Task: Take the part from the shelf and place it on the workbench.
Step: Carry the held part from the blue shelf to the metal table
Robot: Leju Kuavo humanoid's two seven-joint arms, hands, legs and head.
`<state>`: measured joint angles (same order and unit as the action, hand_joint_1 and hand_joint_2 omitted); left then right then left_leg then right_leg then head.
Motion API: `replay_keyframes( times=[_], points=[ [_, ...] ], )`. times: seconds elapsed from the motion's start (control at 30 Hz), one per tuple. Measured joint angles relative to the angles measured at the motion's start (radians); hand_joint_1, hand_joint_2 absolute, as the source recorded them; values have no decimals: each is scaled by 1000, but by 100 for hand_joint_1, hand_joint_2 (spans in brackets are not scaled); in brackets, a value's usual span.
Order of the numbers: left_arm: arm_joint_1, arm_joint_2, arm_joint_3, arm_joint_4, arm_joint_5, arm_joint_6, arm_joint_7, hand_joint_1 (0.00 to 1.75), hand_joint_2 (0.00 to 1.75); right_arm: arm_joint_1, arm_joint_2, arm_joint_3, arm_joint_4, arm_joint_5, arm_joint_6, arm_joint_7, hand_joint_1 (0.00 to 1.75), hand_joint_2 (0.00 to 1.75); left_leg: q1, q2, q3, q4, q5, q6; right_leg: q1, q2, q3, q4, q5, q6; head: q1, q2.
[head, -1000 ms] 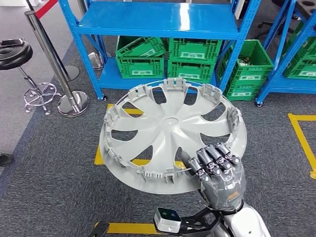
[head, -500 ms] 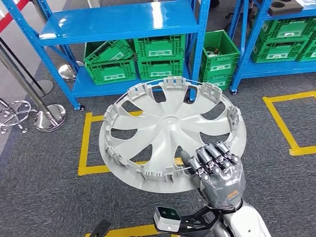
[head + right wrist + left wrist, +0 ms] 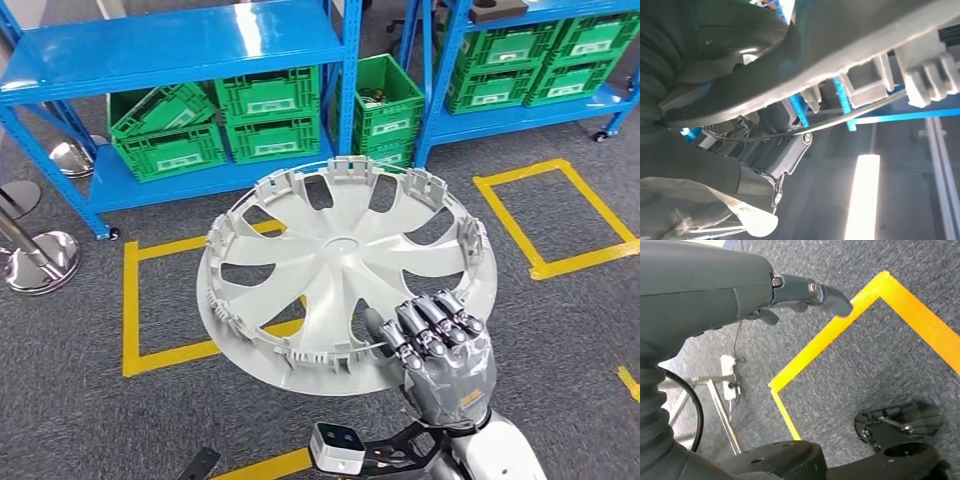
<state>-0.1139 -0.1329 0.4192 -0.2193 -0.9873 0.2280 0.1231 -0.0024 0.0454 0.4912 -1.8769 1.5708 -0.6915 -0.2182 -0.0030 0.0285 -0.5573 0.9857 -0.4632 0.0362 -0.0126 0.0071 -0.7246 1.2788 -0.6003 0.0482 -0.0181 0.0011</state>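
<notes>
Grey plastic wheel cover point(image 3: 343, 275) rides level above the carpet, its near rim clasped in the robot's right hand point(image 3: 441, 350), fingers curled over the edge, steadying it en route to the workbench.

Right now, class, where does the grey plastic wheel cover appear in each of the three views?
Head view: the grey plastic wheel cover fills the centre, its near rim gripped by the right hand.
Left wrist view: not in it.
Right wrist view: its rim and clips cross the picture close up.
Shared landmark: blue metal shelving in the head and right wrist views.
</notes>
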Motion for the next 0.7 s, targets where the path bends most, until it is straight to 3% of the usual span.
replay_keyframes(
  times=[0.03, 0.13, 0.33, 0.4, 0.47, 0.5, 0.53, 0.57, 0.63, 0.67, 0.7],
  points=[
    [0, 0, 0, 0, 0, 0, 0, 0, 175, 1, -1, 0, 1, 0, 0, 0, 175, 175, 0, 13, 0, 1, -1, -1, -1, -5, 7, -5, 12, 4, 0, 0],
    [-1, 0, 0, 0, 0, 0, 0, 0, 175, 1, -2, 0, 2, 0, 0, 1, 175, 175, 1, 35, 0, 6, -5, -5, -3, -18, 60, -94, 67, 9, 0, 0],
    [-1, 0, 0, 0, 0, 0, 0, 0, 175, 1, -2, 0, 2, 0, 0, 1, 175, 175, 2, 37, 0, 6, -6, -6, -3, -20, 68, -109, 74, 10, 0, 0],
    [-1, -1, 0, 0, 0, 0, 0, 0, 175, 1, -2, 0, 2, 0, 0, 2, 175, 175, 2, 40, 0, 8, -7, -7, -3, -26, 85, -139, 86, 10, 0, 0],
    [-2, -1, 0, 0, 0, 0, 0, 0, 175, 0, -2, 2, 2, 0, 0, 2, 175, 175, -4, 53, -1, 17, -13, -16, 1, -60, 129, -213, 98, 0, 0, 0],
    [-3, 0, 0, 0, 0, 0, 0, 0, 175, -1, -2, 2, 2, 0, 0, 3, 175, 175, -7, 61, -1, 21, -15, -20, 4, -70, 143, -238, 101, -8, -1, 0],
    [-3, 0, 0, 0, 1, 0, 0, 0, 175, -1, -2, 3, 2, 0, 0, 5, 175, 175, -7, 56, -4, 35, -27, -29, 4, -69, 154, -261, 105, -21, -3, 0],
    [-4, 0, 0, 0, 2, 0, -1, 0, 175, -1, -2, 4, 2, 0, 0, 9, 175, 175, -2, 37, -34, 114, -69, -37, 2, -41, 149, -262, 111, -33, -5, 0],
    [-4, 0, 1, 0, 3, 0, -3, 0, 175, -1, -4, 7, 4, 0, 0, 19, 175, 175, 10, -20, -45, 171, -86, -46, -2, 33, 143, -262, 123, -48, -8, 0],
    [-4, 0, 1, 0, 3, 0, -4, 0, 175, -1, -5, 8, 4, 0, 0, 23, 175, 175, 14, -54, -40, 169, -80, -45, -2, 63, 141, -262, 126, -47, -7, 0],
    [-3, 0, 1, 0, 2, -1, -4, 0, 175, -3, -5, 9, 5, 0, 0, 25, 175, 175, 18, -78, -7, 94, -42, -42, -1, 84, 138, -260, 129, -42, -7, 0]
  ],
)
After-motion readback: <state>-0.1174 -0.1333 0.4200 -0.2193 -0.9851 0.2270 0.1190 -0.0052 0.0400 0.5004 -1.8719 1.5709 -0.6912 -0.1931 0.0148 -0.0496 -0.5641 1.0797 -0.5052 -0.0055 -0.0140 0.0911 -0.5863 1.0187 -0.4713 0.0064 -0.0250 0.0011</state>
